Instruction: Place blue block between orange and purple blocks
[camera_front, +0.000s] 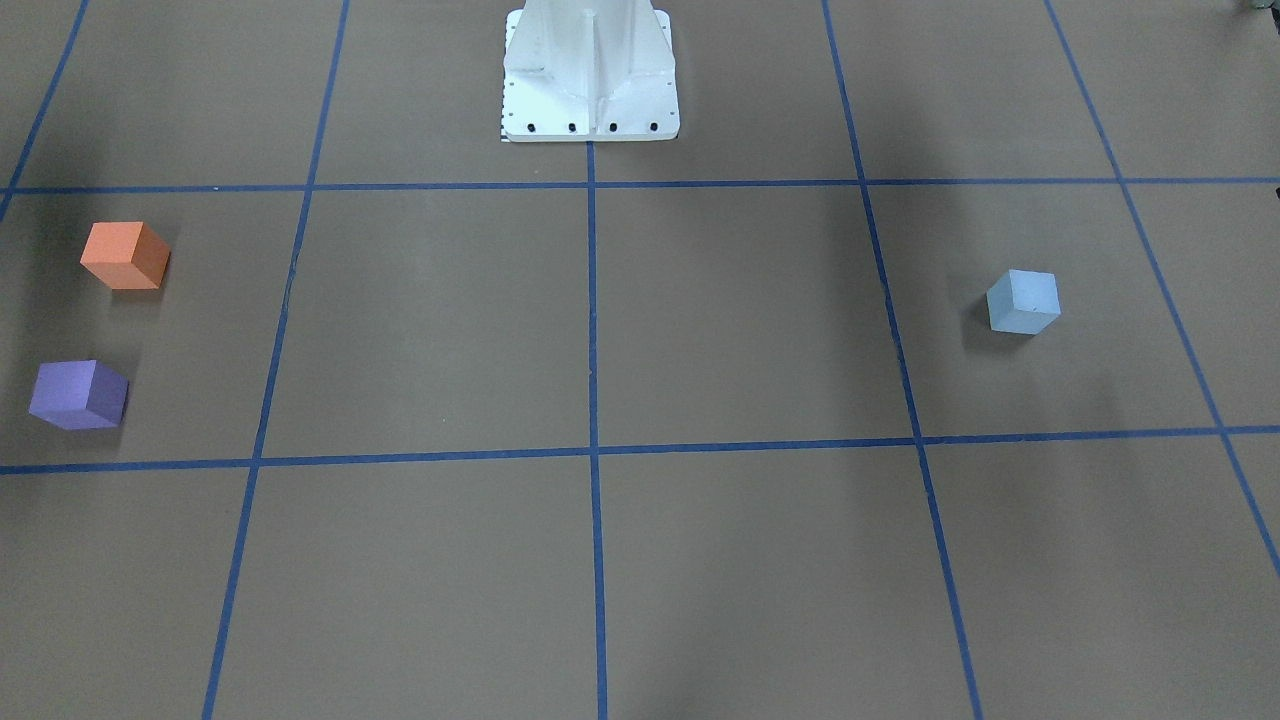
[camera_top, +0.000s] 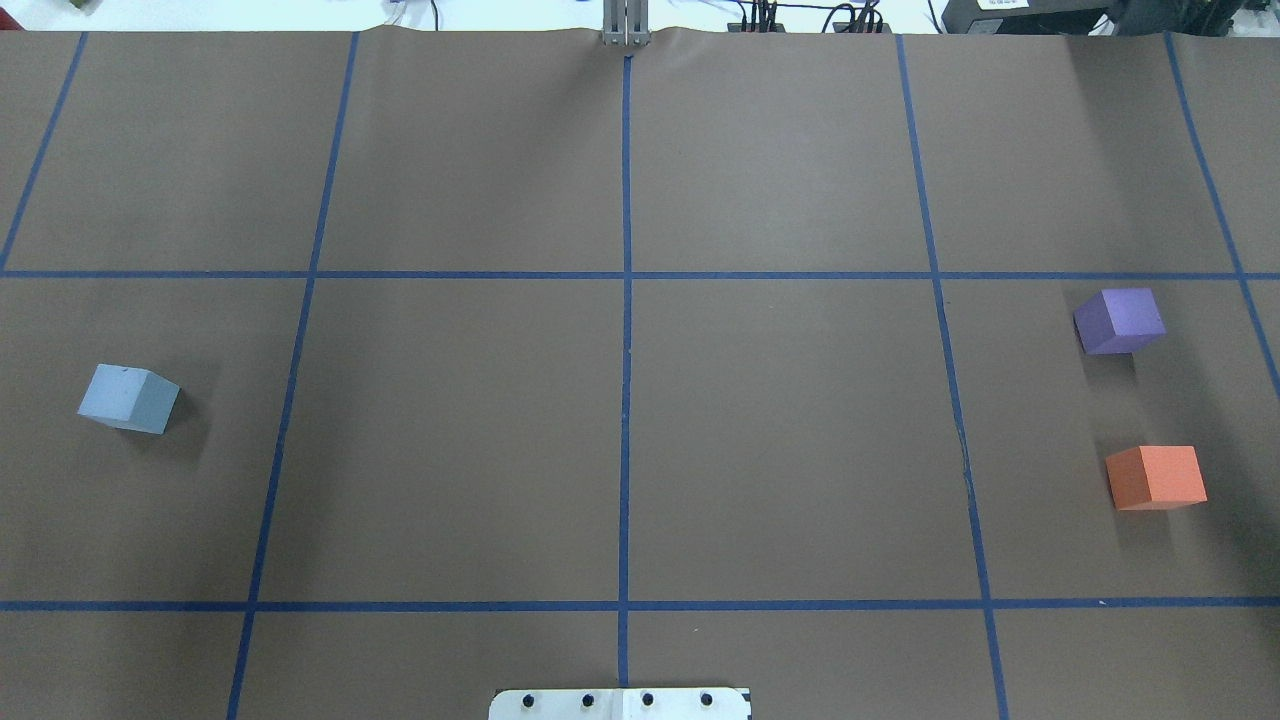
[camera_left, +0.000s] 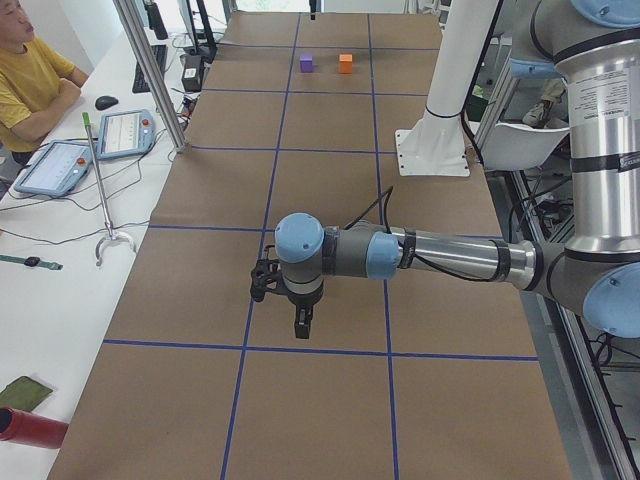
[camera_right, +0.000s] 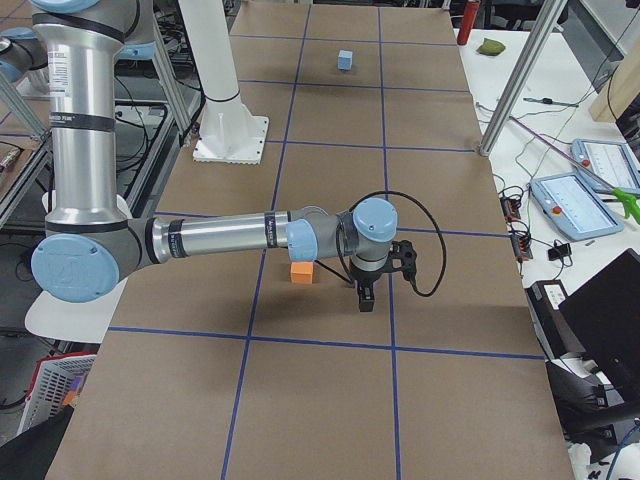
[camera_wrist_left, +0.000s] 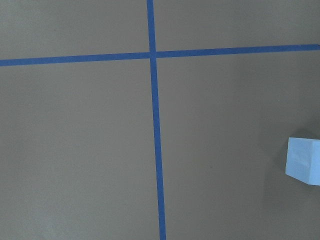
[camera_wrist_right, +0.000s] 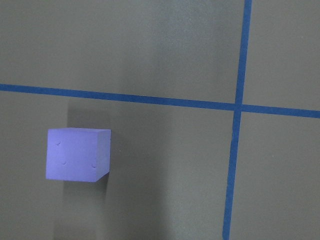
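Blue block (camera_wrist_left: 304, 161) seen at right edge of left wrist view; left gripper (camera_left: 300, 327) nearer than right gripper (camera_right: 365, 299). Opening: cannot be told for either; hold: both holding nothing.

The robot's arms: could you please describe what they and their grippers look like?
Both the left arm and the right arm are silver tubes with grey joints and round light blue caps. The left gripper and right gripper are black, and a black cable loops at each wrist.
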